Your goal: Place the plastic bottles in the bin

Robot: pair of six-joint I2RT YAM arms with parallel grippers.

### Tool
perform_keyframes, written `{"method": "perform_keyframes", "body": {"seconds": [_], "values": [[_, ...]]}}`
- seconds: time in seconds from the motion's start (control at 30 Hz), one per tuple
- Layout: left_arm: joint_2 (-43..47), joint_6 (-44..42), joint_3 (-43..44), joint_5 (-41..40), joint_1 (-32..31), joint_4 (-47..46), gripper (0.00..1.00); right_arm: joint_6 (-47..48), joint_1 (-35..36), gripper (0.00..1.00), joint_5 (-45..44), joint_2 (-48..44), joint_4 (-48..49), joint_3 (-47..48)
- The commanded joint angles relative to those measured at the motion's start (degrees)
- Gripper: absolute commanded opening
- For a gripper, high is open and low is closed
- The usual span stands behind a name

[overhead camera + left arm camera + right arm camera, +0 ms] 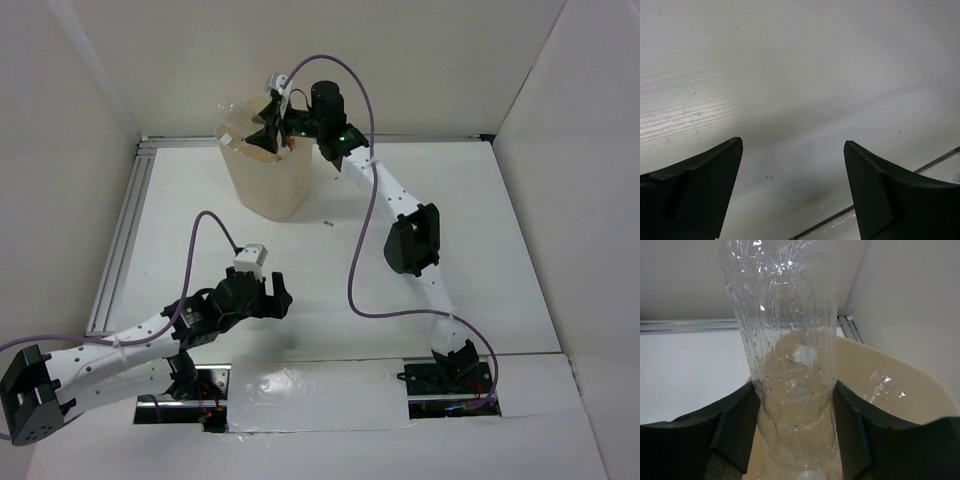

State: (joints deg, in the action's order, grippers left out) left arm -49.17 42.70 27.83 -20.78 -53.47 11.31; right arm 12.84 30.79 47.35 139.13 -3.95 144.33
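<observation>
1. The right gripper (268, 125) (795, 390) hangs over the mouth of the bin (265, 185) (920, 385) at the far side of the table (450, 200).
2. Its fingers (735, 425) lie against both sides of a clear bottle (785, 340); the claw holds this crinkled bottle at a medium width, partly above the bin's opening.
3. A second bottle (880, 385) lies inside the bin, against its inner wall.
4. The left gripper (278, 300) (792, 145) sits near the front of the table, claw wide, nothing between its fingers (705, 185).
</observation>
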Motion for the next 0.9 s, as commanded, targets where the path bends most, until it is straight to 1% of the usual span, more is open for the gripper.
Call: {"method": "perform_keyframes", "body": {"seconds": [0.0,0.03,0.07,0.13,0.2,0.23,0.27,0.3,0.33,0.37,0.4,0.43,0.47,0.5,0.53,0.57,0.6,0.63,0.67,0.7,0.73,0.77,0.8,0.83,0.87], "values": [[2.4,2.0,0.2,-1.9,-0.3,0.0,0.94,-1.9,-0.1,0.69,-1.5,-3.2,7.6,-0.8],[2.4,2.0,0.2,-1.9,-0.8,0.0,0.96,-0.2,-0.1,0.94,-1.5,-4.4,7.6,-2.2],[2.4,2.6,0.2,-2.4,-0.8,0.5,0.96,1.2,-0.1,1.0,-1.5,-4.4,4.8,-3.2],[2.4,2.7,0.2,-2.4,-0.8,0.6,0.98,3.0,-0.7,1.0,-3.1,-5.1,1.0,-2.4],[0.8,2.1,1.7,-3.0,-0.8,0.6,0.98,2.1,-1.3,1.0,-4.8,-7.0,-3.4,0.2],[-0.5,1.6,2.2,-3.0,-0.8,0.6,0.99,2.1,-2.6,1.0,-7.1,-8.1,-4.9,0.7],[-1.1,1.6,3.1,-3.0,-0.8,0.6,0.99,1.3,-3.2,1.0,-9.0,-11.1,-6.2,0.7],[-1.6,0.8,3.1,-3.0,-0.8,-0.9,0.99,1.3,-3.2,1.0,-11.7,-13.0,-9.1,0.0],[-2.2,-0.4,3.8,-3.0,-0.8,-1.6,0.99,0.6,-4.1,1.0,-18.1,-15.1,-10.7,-1.1],[-2.8,-0.9,3.8,-3.0,-0.8,-3.4,0.99,0.1,-5.1,1.0,-21.5,-19.5,-14.2,-4.4],[-2.8,-1.7,4.5,-2.3,-0.8,-3.4,0.99,0.1,-5.8,1.0,-24.1,-21.6,-16.7,-6.2],[-3.3,-3.3,4.5,-2.3,-0.8,-5.5,0.99,0.1,-7.8,1.0,-27.5,-25.8,-19.2,-8.3],[-3.3,-3.9,4.5,-2.3,-0.8,-6.4,0.99,-0.7,-9.0,1.0,-29.1,-27.9,-21.5,-10.9],[-3.3,-4.5,5.1,-2.3,-0.8,-7.3,0.99,-1.8,-10.1,1.0,-31.2,-30.3,-25.3,-17.7],[-3.8,-5.2,5.1,-1.7,-0.8,-8.1,0.99,-2.5,-11.1,1.0,-35.8,-32.8,-26.5,-22.1],[-3.8,-5.7,5.9,-1.7,-0.8,-8.7,0.99,-3.9,-12.4,1.0,-38.9,-39.0,-27.1,-27.3],[-3.8,-6.7,5.9,-1.7,-0.8,-9.3,0.99,-4.4,-12.4,1.0,-42.0,-42.4,-26.6,-38.5],[-4.5,-7.3,6.7,-1.7,-0.8,-9.3,0.99,-4.9,-13.3,1.0,-47.4,-45.8,-26.6,-44.0],[-4.5,-7.8,7.4,-1.7,-0.3,-10.0,0.99,-4.9,-13.9,1.0,-49.2,-52.1,-26.6,-48.8],[-5.1,-8.7,7.4,-1.7,0.2,-10.0,0.99,-5.5,-13.9,1.0,-51.2,-55.3,-25.9,-53.3],[-5.1,-8.7,8.1,-0.9,0.2,-10.0,0.99,-5.5,-14.6,1.0,-53.0,-58.2,-25.3,-61.2],[-5.7,-9.6,8.9,-0.8,0.9,-10.0,0.99,-6.1,-16.1,1.0,-54.3,-63.9,-25.3,-64.4],[-5.7,-10.4,9.5,0.2,0.9,-10.0,0.99,-6.6,-17.0,1.0,-54.3,-66.6,-25.3,-67.3],[-6.2,-11.0,10.1,0.2,1.4,-9.4,0.99,-6.6,-17.8,1.0,-54.3,-69.0,-25.9,-72.1],[-6.8,-11.0,10.8,0.7,1.4,-8.8,0.99,-6.6,-18.6,1.0,-54.3,-71.3,-26.5,-74.3]]}}
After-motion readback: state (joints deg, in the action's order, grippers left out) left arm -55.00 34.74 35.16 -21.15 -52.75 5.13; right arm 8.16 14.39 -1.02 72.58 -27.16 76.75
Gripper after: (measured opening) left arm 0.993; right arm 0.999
